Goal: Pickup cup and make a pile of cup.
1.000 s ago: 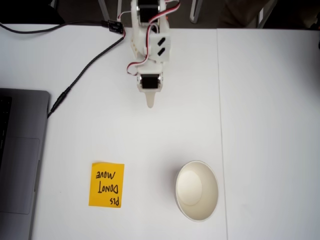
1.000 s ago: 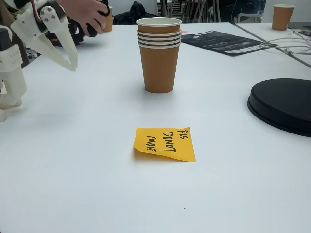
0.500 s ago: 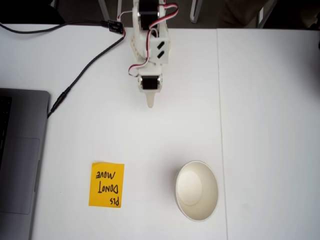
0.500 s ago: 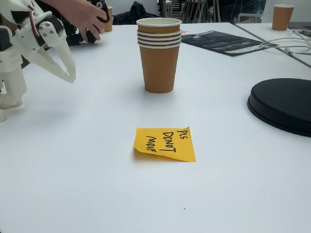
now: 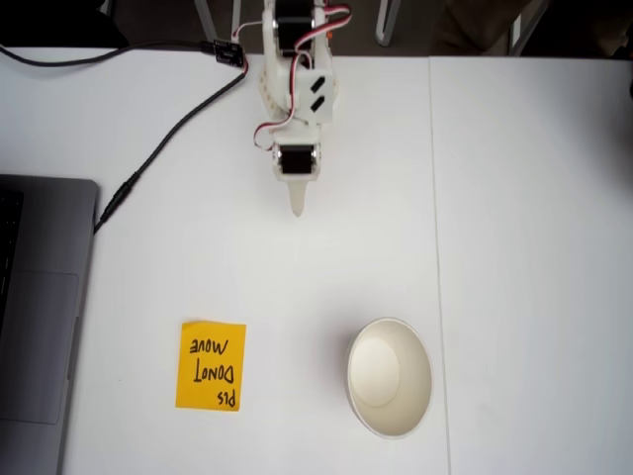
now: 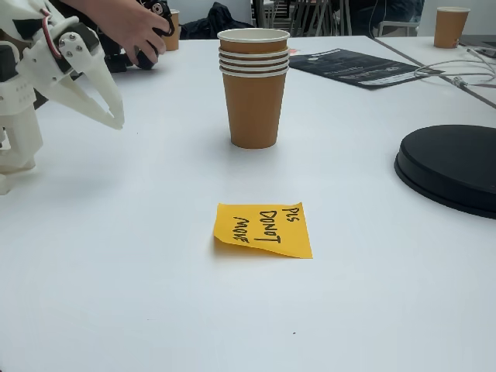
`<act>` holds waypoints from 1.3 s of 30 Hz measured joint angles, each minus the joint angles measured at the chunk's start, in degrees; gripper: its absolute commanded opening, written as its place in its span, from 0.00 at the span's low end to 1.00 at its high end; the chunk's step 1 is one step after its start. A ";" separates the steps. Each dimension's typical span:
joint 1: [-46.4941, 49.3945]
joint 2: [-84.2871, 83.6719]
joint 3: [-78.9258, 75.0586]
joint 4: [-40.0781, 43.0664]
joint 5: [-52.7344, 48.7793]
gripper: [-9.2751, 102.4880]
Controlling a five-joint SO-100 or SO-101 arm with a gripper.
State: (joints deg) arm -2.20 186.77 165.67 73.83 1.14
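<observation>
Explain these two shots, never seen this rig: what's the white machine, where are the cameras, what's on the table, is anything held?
The white machine is a small robot arm ending in a two-finger claw. One fixed view looks straight down, the other sits low at table level. On the white table stands a pile of nested paper cups, seen from above as one white mouth. Nearby lie an orange sticky note, a laptop and a black disc. The claw holds nothing and hangs apart from the cups. A person's hand reaches in behind the arm.
</observation>
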 measured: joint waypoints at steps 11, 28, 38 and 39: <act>0.00 1.05 0.62 0.00 0.00 0.02; 0.00 1.05 0.62 0.00 0.00 0.02; 0.00 1.05 0.62 0.00 0.00 0.02; 0.00 1.05 0.62 0.00 0.00 0.02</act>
State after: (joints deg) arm -2.20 187.82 166.29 73.83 1.14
